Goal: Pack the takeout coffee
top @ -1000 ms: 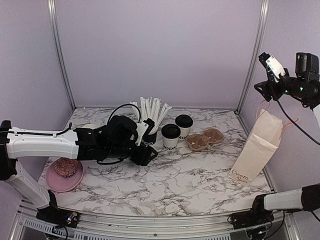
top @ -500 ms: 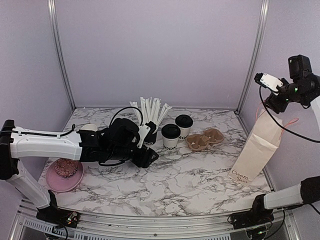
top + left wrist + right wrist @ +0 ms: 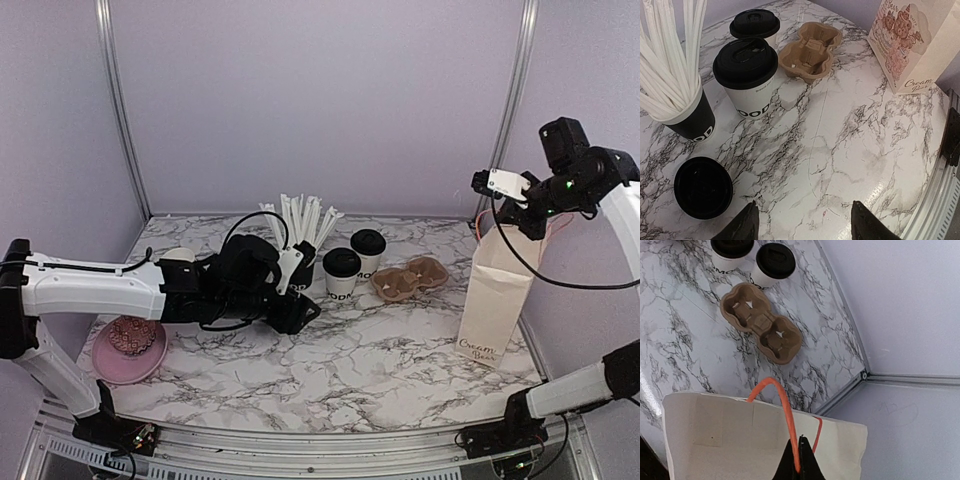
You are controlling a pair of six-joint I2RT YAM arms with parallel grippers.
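Standing upright, lids up, the two black-lidded white paper cups (image 3: 747, 75) (image 3: 756, 25) are sitting beyond the part-open, empty fingers of the left gripper (image 3: 802, 225); the right gripper (image 3: 799, 460) is pinching the orange loop handle (image 3: 783, 405) of the white paper bag (image 3: 715, 435)

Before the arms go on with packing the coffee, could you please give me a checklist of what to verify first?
1. Round black plastic lids seated on the front white paper cup and the rear white paper cup: ok.
2. Brown cardboard two-cup carrier empty, both wells facing up: ok.
3. Left gripper open and empty: ok.
4. Right gripper shut on the orange handle of the white paper bag: ok.
5. Bag mouth open wide enough for the carrier: cannot tell.
6. Finger room around the front cup, with the black cup of white straws close beside it: cannot tell.
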